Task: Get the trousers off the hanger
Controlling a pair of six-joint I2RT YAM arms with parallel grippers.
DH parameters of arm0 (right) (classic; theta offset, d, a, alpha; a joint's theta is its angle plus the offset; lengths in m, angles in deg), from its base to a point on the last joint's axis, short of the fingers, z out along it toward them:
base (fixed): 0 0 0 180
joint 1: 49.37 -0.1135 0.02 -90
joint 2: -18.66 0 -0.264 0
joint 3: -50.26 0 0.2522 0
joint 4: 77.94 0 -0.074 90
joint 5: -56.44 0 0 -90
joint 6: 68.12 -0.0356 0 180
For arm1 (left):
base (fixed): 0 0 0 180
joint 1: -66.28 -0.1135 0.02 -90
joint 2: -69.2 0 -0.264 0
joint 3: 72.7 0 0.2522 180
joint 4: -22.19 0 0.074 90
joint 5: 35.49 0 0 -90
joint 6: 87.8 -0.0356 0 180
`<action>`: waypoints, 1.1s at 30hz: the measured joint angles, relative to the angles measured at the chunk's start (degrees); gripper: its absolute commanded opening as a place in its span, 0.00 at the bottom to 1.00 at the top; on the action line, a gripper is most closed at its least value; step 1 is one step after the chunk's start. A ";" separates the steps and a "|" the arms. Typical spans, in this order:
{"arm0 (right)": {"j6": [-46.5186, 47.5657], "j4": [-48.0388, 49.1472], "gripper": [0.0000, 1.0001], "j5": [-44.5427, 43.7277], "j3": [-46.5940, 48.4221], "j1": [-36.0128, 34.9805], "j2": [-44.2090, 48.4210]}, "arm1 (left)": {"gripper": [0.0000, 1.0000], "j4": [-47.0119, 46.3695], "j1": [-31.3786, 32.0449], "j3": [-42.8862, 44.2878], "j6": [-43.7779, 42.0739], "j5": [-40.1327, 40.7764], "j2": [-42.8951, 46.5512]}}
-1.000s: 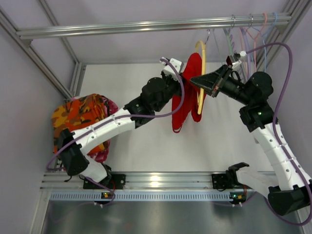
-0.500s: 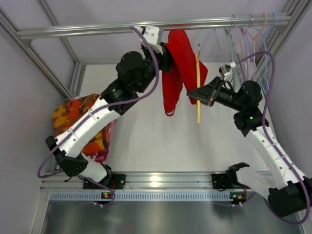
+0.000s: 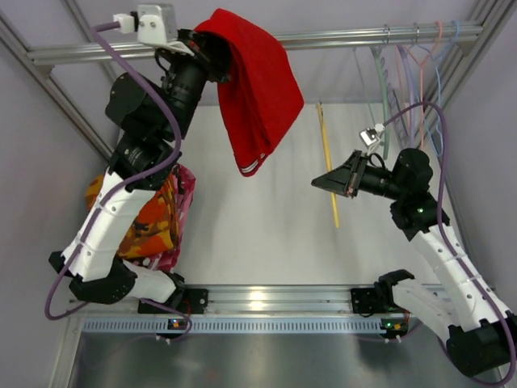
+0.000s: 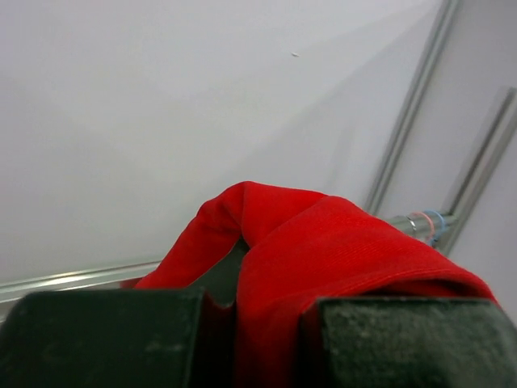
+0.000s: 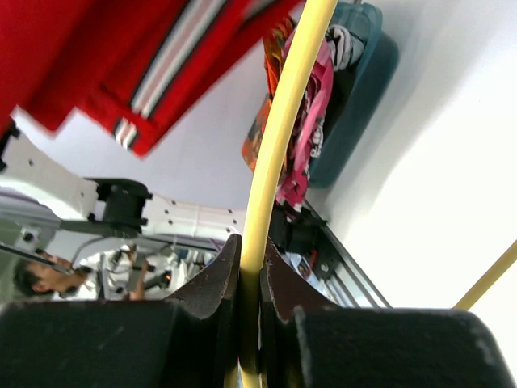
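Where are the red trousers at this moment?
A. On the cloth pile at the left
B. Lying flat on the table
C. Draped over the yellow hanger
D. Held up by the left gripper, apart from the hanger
D: the trousers hang from the left gripper, whose fingers are shut on the fabric up near the rail. They are clear of the yellow hanger, which the right gripper pinches on its own.

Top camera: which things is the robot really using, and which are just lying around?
Job: red trousers, shut in the left gripper; yellow hanger, shut in the right gripper.
Lying about: orange camouflage cloth, pink cloth, spare hangers on the rail.
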 measured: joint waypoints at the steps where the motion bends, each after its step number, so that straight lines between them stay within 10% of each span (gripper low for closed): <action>1: 0.98 -0.90 0.00 0.28 0.00 0.00 0.55 | 0.00 0.04 -1.33 -0.39 0.31 -0.15 0.85; 18: 16.83 -19.12 0.00 1.84 3.82 0.00 3.06 | 0.00 6.08 -33.33 -19.06 4.55 0.81 33.22; 33: 22.29 -25.16 0.00 4.57 7.17 0.00 2.62 | 0.00 23.56 -48.28 -33.16 -13.11 10.78 64.22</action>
